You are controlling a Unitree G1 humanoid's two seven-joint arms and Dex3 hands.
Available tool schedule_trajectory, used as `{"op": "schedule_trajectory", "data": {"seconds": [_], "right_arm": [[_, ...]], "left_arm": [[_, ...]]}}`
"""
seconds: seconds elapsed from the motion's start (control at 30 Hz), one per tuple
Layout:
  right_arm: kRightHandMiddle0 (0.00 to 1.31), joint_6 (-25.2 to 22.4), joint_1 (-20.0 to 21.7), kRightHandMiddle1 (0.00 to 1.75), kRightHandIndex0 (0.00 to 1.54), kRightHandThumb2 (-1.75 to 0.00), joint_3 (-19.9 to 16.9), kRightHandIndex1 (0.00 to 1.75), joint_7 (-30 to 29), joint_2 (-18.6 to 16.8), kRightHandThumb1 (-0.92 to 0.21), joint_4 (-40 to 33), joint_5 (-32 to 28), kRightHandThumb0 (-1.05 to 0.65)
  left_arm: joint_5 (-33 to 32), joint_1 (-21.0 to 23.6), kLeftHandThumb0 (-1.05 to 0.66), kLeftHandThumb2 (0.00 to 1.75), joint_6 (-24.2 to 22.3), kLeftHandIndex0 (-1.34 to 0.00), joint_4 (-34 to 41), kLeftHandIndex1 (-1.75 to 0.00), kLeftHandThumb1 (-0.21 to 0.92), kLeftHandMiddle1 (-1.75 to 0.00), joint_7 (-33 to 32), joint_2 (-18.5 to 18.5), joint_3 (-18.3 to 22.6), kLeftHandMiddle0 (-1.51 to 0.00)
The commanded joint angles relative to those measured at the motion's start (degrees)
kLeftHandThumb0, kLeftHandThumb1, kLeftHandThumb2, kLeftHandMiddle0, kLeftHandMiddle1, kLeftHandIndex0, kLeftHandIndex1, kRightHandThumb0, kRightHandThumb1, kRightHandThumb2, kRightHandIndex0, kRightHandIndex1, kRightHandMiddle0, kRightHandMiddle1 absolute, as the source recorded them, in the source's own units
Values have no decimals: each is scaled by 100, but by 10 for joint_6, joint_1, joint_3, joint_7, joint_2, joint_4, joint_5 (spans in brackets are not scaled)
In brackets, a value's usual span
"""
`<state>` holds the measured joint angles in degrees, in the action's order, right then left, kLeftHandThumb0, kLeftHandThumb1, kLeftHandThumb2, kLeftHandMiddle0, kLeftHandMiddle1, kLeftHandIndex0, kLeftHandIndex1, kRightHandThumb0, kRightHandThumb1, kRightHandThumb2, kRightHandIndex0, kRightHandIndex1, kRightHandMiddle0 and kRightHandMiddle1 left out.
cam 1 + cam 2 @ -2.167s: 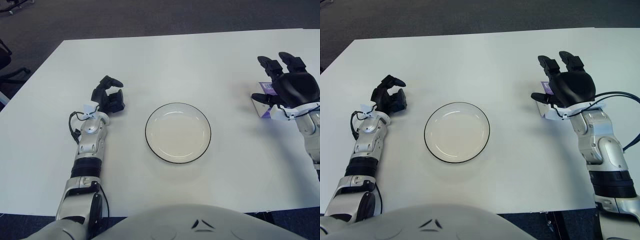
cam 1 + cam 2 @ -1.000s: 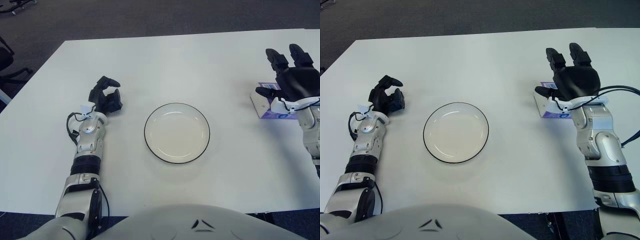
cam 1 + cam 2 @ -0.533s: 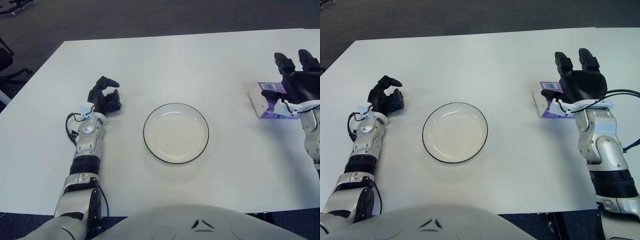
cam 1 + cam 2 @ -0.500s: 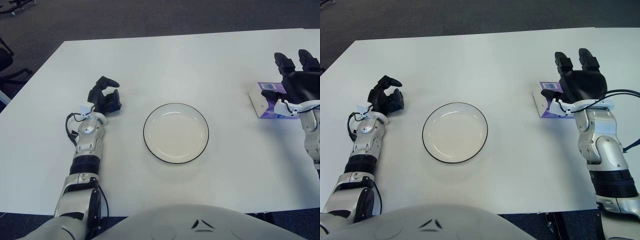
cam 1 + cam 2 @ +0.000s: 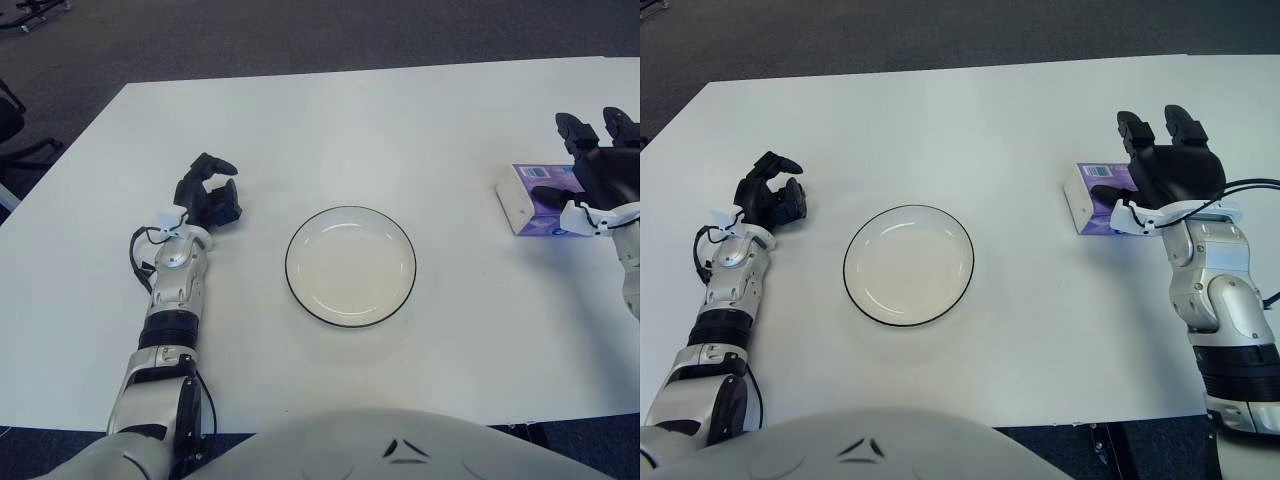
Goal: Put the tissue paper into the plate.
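Observation:
A white plate with a thin black rim [image 5: 350,266] sits empty in the middle of the white table. The tissue paper is a small purple and white pack [image 5: 1092,195] lying flat on the table to the plate's right. My right hand [image 5: 1170,170] is over the pack's right end, fingers spread and pointing away from me, thumb over the pack's middle; it covers that end and grasps nothing. My left hand [image 5: 208,198] shows left of the plate, fingers curled and holding nothing.
The white table [image 5: 400,120] extends well beyond the plate on all sides, with dark carpet past its far edge. A black chair base [image 5: 15,120] stands off the table's left corner. My torso fills the bottom edge.
My right hand has drifted to the right, uncovering the left part of the tissue pack, which stays on the table. The left hand has hardly moved.

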<state>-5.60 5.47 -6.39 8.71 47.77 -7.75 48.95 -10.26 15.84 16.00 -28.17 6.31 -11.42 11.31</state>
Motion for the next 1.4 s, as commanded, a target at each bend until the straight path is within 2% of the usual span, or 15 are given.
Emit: {"op": "schedule_trajectory", "data": {"seconds": [0.0,0.4,0.83,1.1,1.37], "right_arm": [[0,19,1,1,0,-70,-1,0,-1,13,-92,23,-17,-105],[0,60,14,2,0,-71,5,0,15,27,-92,61,-54,-105],[0,75,27,0,0,-70,18,0,63,32,-92,86,-98,-105],[0,94,61,0,0,-70,55,0,51,17,-92,159,-104,-105],[0,104,83,0,0,-71,74,0,61,14,-92,192,-123,-105]], "left_arm": [[6,-70,-45,118,-8,-53,-54,-175,43,-175,-5,39,-7,-129],[4,-69,-44,117,-12,-52,-56,-175,44,-175,-6,38,-5,-128],[1,-68,-44,117,-7,-52,-58,-175,43,-175,0,38,-4,-129],[0,-68,-45,119,0,-54,-63,-175,42,-175,2,37,-3,-129],[5,-71,-45,120,7,-54,-63,-175,41,-175,-2,36,-5,-129]]}}
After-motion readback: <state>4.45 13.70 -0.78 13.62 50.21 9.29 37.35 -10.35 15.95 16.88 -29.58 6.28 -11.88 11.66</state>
